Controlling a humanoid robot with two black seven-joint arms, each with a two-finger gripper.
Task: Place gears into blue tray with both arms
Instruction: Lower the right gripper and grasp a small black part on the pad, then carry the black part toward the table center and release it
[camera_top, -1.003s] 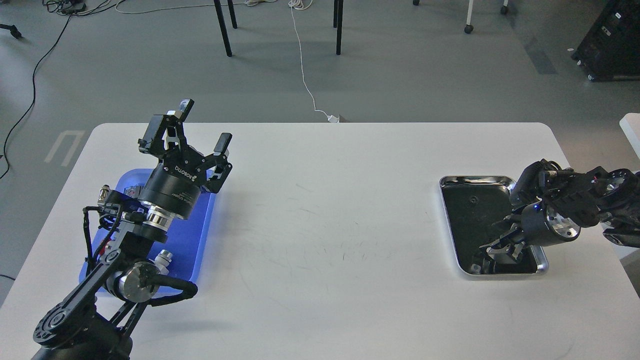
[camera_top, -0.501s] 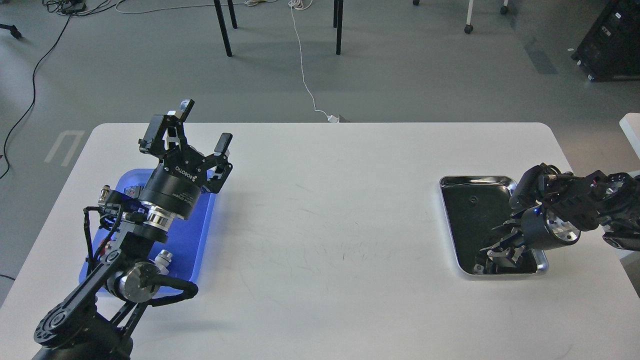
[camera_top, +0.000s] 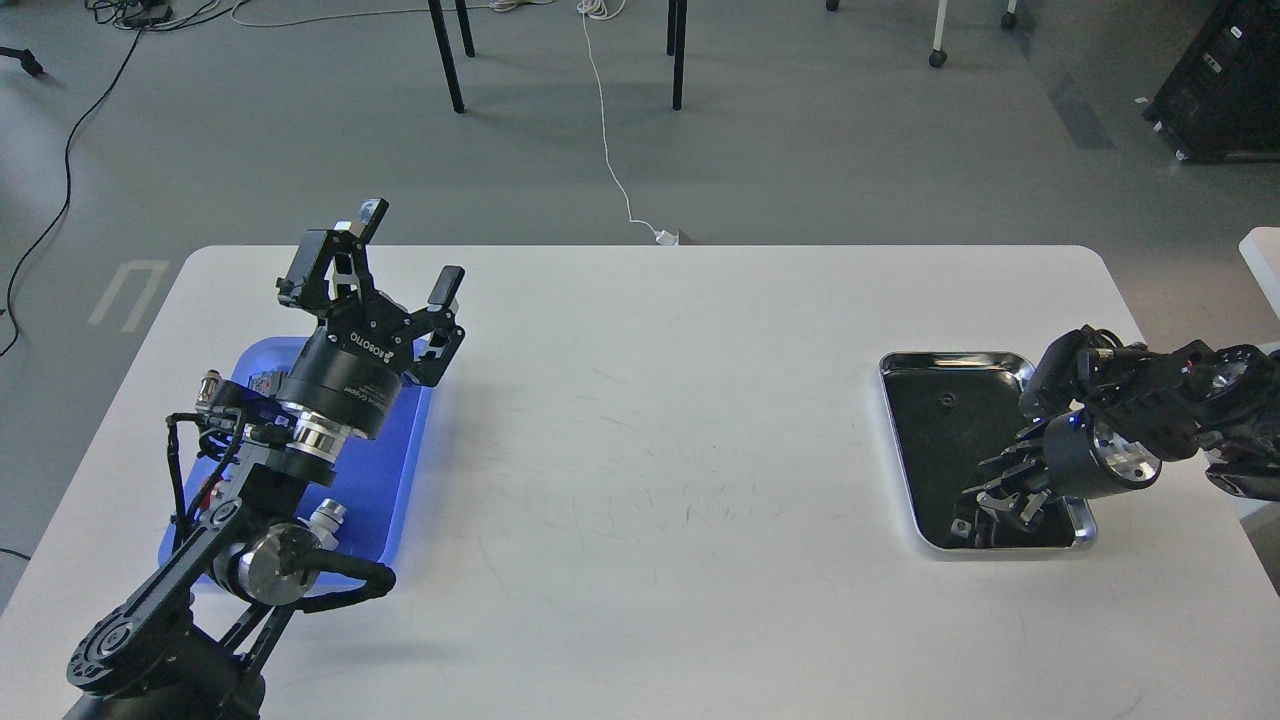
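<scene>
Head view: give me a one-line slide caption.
Right end effector dips into the silver tray near one gear; left end effector hangs open above the blue tray.

- The left arm (camera_top: 250, 480) covers much of the blue tray (camera_top: 395, 470) at lower left; whatever lies in the covered part is hidden
- The right gripper (camera_top: 985, 505) shows dark against the silver tray (camera_top: 950, 357); its fingers cannot be told apart
- A small dark speck (camera_top: 944, 402) in that tray is too small to name
- The right arm (camera_top: 1180, 400) is cut off by the right edge
</scene>
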